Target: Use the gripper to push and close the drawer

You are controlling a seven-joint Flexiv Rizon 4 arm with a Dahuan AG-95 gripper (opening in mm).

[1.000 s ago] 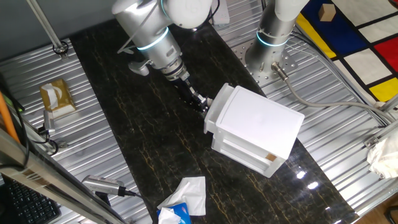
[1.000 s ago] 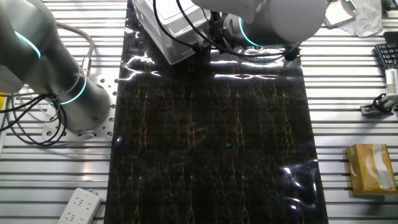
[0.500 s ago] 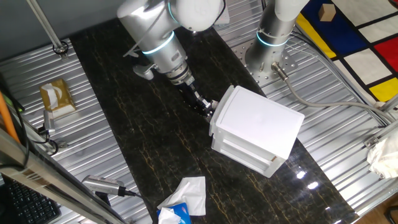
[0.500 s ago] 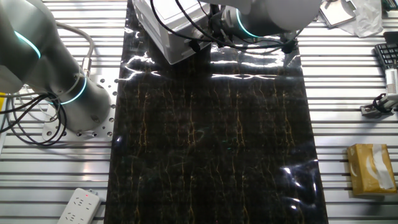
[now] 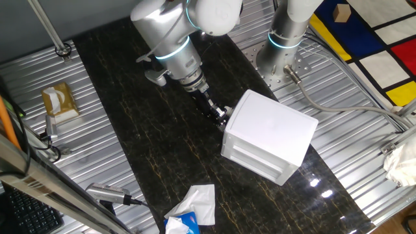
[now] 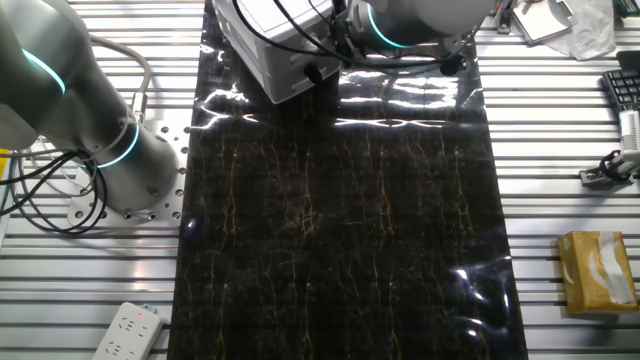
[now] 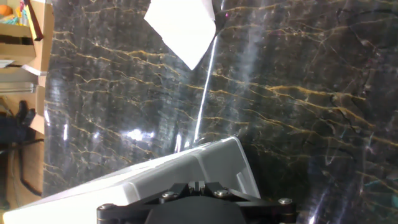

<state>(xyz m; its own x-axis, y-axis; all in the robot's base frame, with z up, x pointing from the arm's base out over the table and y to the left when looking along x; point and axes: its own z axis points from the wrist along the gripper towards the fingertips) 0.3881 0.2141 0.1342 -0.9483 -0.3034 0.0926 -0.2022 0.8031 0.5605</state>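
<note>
The white cabinet stands on the dark marbled mat. Its drawer front faces the arm and sits about level with the cabinet's face. My gripper is shut, its tip pressed against that front. The knob shows beside the fingers. In the other fixed view the gripper touches the cabinet at the top edge of the picture. In the hand view the black fingers meet at the bottom, right against the white drawer front.
A second arm column on a round base stands behind the cabinet. A tan tissue box lies at the left. Crumpled white tissue with a blue pack lies at the mat's near end. A power strip is on the slatted table.
My gripper has moved toward the cabinet, and the drawer front that stuck out has slid in until it is about level with the cabinet face.
</note>
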